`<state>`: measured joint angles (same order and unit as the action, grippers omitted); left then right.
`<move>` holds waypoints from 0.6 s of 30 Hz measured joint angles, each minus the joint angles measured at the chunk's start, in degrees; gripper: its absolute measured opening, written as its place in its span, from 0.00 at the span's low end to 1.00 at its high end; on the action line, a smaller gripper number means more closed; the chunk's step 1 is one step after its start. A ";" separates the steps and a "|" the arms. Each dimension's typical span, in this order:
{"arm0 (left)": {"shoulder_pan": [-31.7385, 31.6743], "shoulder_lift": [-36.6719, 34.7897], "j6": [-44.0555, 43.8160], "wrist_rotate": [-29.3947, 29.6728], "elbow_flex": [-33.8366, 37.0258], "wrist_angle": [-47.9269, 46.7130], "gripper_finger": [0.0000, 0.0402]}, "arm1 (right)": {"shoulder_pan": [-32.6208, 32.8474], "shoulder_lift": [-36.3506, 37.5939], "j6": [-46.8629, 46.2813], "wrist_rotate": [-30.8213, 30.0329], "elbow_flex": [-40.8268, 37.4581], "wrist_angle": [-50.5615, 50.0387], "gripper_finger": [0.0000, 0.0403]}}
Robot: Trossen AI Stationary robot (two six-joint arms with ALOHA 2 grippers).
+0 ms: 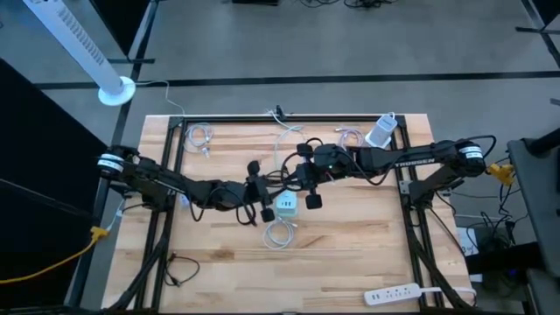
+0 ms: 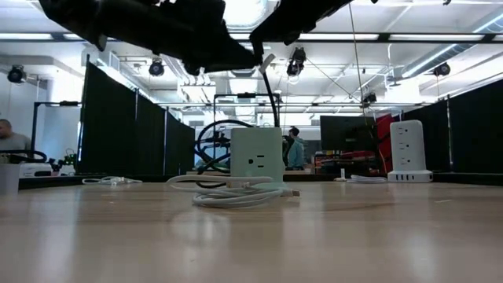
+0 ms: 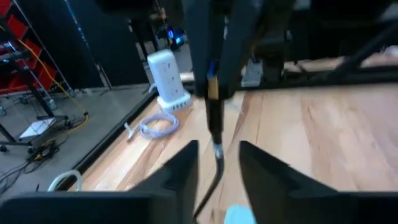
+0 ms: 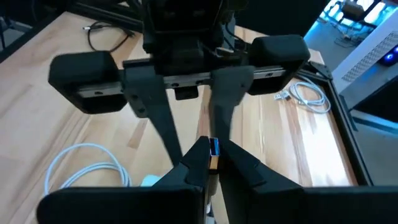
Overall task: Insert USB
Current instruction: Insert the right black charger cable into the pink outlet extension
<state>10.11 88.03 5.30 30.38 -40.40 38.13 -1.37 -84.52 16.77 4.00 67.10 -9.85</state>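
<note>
A USB plug (image 4: 213,150) with a blue tongue and a dark cable (image 3: 216,168) hangs above the table's middle, and my right gripper (image 4: 212,163) is shut on it. My left gripper (image 3: 217,168) faces it from the table's left side. It is open, with its fingers (image 4: 160,121) standing either side of the plug and cable, apart from them. Below them a pale power cube (image 2: 257,155) stands on the table (image 1: 350,254), next to a coiled white cable (image 2: 236,193). My right gripper pinches the USB plug between its two fingertips at the plug's metal end (image 3: 212,87), just behind the blue tongue. The fingers come from the table's right side, slanting down. The plug is lifted clear of the table, and its dark body and cable hang below the fingertips.
A white tower power strip (image 1: 381,131) stands at the far right, with white cable coils at the far left (image 1: 199,137) and far middle (image 1: 350,136). A flat white power strip (image 1: 398,295) lies near the right front edge and a black cable (image 1: 179,267) at the left front.
</note>
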 joint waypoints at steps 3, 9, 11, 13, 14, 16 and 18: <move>-0.13 0.00 -0.03 0.03 0.00 2.69 0.44 | -0.02 0.05 0.33 1.87 -0.01 0.51 0.03; -0.83 0.12 -0.51 -5.87 0.00 3.89 0.59 | 0.00 0.05 0.38 2.50 -0.03 2.76 0.03; -0.96 0.64 -0.88 -5.84 0.02 4.84 0.59 | 0.00 0.05 0.38 2.51 -0.03 3.33 0.03; -0.97 1.25 -1.31 -5.65 0.03 5.48 0.55 | 0.00 0.08 0.38 2.51 -0.03 3.33 0.03; -1.00 1.54 -1.36 -5.62 0.04 6.24 0.52 | 0.00 0.08 0.35 2.51 -0.03 3.33 0.03; -1.00 1.98 -1.36 -5.61 0.04 7.56 0.43 | 0.01 0.08 0.32 2.51 -0.03 3.27 0.03; -1.00 2.37 -0.92 -5.54 0.04 8.13 0.30 | 0.13 0.08 0.31 2.51 -0.03 3.22 0.03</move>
<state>9.10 90.40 4.37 24.84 -40.36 46.25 -1.23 -84.44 17.07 6.50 67.07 -6.63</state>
